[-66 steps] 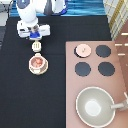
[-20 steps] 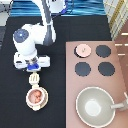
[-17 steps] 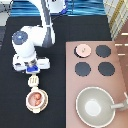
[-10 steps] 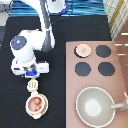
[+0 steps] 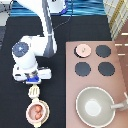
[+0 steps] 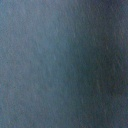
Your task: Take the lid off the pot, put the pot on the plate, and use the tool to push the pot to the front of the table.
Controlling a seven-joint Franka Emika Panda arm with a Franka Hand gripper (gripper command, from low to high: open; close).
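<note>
Pale pink, the small round pot sits lidless on the cream-yellow round plate at the exterior view's bottom left, on the black table. The gripper most likely holds the cream-white slotted spatula tool. An off-centre push could slide the pot off the plate.

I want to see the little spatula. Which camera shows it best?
The exterior view. The tool is most likely held in the gripper, beside the pot on the plate. The wrist view shows only blurry blue-grey.
</note>
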